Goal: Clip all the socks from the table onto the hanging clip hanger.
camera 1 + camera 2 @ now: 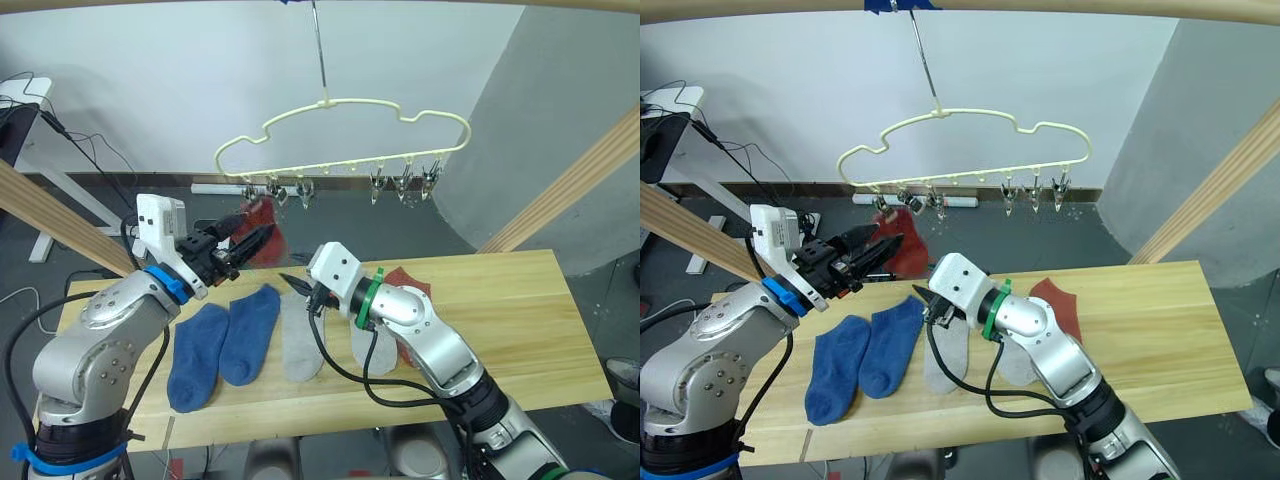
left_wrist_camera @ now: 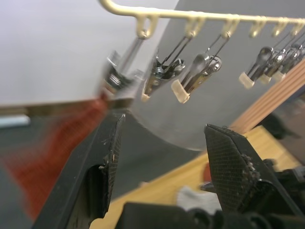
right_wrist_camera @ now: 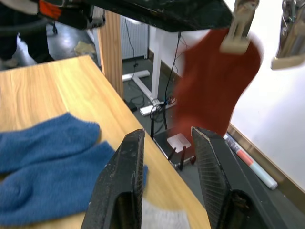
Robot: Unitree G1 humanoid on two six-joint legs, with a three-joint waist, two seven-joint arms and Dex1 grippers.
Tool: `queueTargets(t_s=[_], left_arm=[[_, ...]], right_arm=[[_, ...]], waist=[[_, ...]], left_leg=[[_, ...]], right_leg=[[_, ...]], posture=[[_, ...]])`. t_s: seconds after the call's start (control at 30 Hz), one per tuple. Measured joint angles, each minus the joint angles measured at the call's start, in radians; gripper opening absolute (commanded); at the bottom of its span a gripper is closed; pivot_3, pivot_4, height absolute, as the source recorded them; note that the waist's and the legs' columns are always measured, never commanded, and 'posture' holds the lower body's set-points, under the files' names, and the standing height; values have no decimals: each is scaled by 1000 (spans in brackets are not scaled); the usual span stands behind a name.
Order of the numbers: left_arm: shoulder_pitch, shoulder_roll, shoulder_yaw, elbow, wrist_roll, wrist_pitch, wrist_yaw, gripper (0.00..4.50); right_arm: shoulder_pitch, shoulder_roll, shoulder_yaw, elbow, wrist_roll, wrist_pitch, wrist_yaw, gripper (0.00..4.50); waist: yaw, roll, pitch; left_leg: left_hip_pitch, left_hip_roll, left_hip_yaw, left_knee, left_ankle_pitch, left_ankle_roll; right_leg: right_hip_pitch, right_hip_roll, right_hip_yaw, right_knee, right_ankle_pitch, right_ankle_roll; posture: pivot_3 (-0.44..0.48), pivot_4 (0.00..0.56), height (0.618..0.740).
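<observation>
Left wrist view: left gripper (image 2: 164, 157) fingers spread apart, nothing between them; clips of the clip hanger (image 2: 200, 16) just beyond the fingertips, blurred dark red fabric off to one side.
Left gripper, head views: raised above the tabletop's (image 1: 520, 310) far left edge, tips next to the hanging red sock (image 1: 262, 228).
Right wrist view: right gripper (image 3: 167, 136) fingers parted, gap empty; hanging red sock ahead under a clip.
Right gripper, head views: raised over the tabletop centre, tips above the cuff of the left grey sock (image 1: 298, 340).
Hanging red sock: clipped at the hanger's left end, hangs behind the tabletop's far edge.
Clip hanger: cream, cloud outline, hangs on a metal hook (image 1: 319, 50) from a wooden rail (image 1: 1040, 8) overhead; other clips look empty.
Blue socks (image 1: 222, 340): two, side by side, touching, left of centre on the tabletop.
Grey socks: left one just right of the blue pair; second grey sock (image 1: 368, 345) partly hidden under the right arm.
Second red sock (image 1: 1060, 305): flat on the tabletop, right of the grey socks, partly behind the right arm.
</observation>
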Motion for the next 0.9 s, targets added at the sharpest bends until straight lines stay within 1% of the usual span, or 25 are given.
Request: queueTargets(t_s=[0.1,0.2,0.27,0.37,0.4,0.53,0.67,0.77,0.9], left_arm=[[49,-51,-24,-25,112,-120,9,2945],[83,-106,-47,-38,186,-191,37,2945],[108,-136,-74,-52,237,-233,52,2945],[136,-180,-113,-57,286,-269,68,2945],[138,-184,-124,-57,296,-275,70,2945],[115,-242,-163,-50,346,-312,90,2945],[82,-268,-179,-34,367,-326,92,2945],[72,-290,-179,-17,376,-332,100,2945],[67,-303,-180,-10,388,-342,106,2945]], right_arm=[[78,-100,-43,-155,42,57,49,1688],[124,-184,-114,-260,95,94,90,1688],[159,-244,-191,-335,160,115,130,1688],[205,-336,-360,-423,292,172,186,1688],[206,-351,-398,-438,322,187,195,1688],[212,-426,-533,-493,441,256,212,1688],[236,-454,-598,-529,518,307,192,1688],[280,-485,-615,-542,533,318,188,1688],[290,-492,-623,-542,539,314,169,1688]], waist=[[9,0,0],[12,0,0],[15,0,0],[17,0,0],[16,0,0],[14,0,0],[6,0,0],[-6,0,0],[-14,0,0]], left_leg=[[-2,0,0,0,0,0],[-4,-1,0,1,0,0],[-4,-1,0,1,0,0],[-4,-2,2,1,0,1],[-4,-2,2,2,0,1],[-4,-3,4,2,0,1],[-4,-3,4,2,0,1],[-5,-4,5,2,0,1],[-4,-4,5,2,0,1]], right_leg=[[-1,-1,0,-2,0,0],[-2,-2,0,-1,0,0],[-2,-1,-1,-1,0,0],[-2,-1,-1,-1,0,0],[-2,0,-1,0,0,0],[-2,2,-1,1,0,0],[-2,4,-1,1,0,0],[-1,3,-1,0,0,0],[-1,3,0,0,0,0]], posture=[[-194,326,740],[-213,330,740],[-220,333,740],[-236,336,740],[-260,340,740],[-277,343,740],[-291,344,740],[-298,346,740],[-301,346,740]])
